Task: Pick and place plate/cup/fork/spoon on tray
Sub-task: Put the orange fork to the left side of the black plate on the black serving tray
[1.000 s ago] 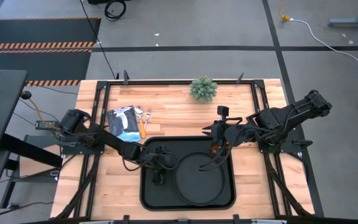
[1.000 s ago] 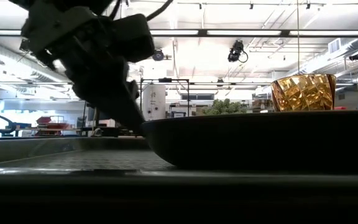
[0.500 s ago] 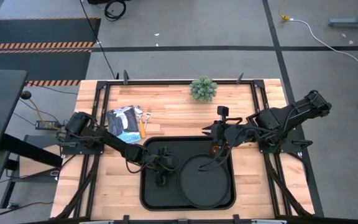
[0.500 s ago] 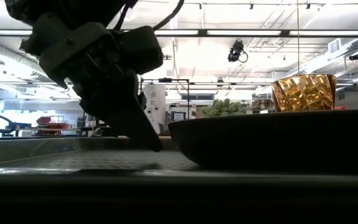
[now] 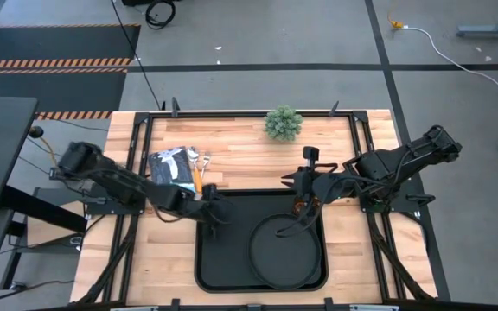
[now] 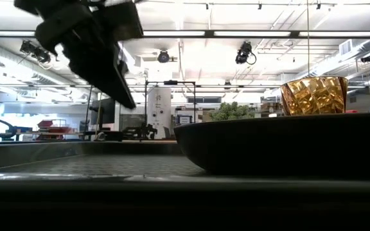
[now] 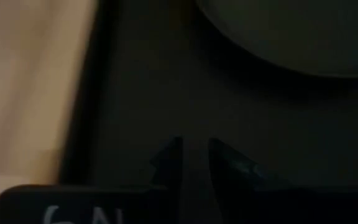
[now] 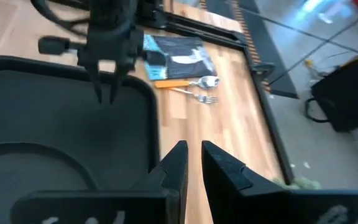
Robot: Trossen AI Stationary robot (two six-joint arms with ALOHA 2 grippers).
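Note:
The black tray lies at the table's near middle. The round black plate lies in its right half. The amber cup stands at the tray's far right, behind the plate in the low view. The spoon and fork lie on the wood left of the tray's far end. My left gripper hangs shut and empty above the tray's far left corner. My right gripper is shut and empty above the tray's far right edge, near the cup.
A blue and white packet lies next to the fork and spoon. A small green plant stands at the table's far middle. Bare wood shows on both sides of the tray.
My left gripper was low inside the tray at the plate's left rim, and the plate slid a little toward the table's right edge. The gripper has then risen and drawn back toward the tray's far left corner. The right arm has kept still.

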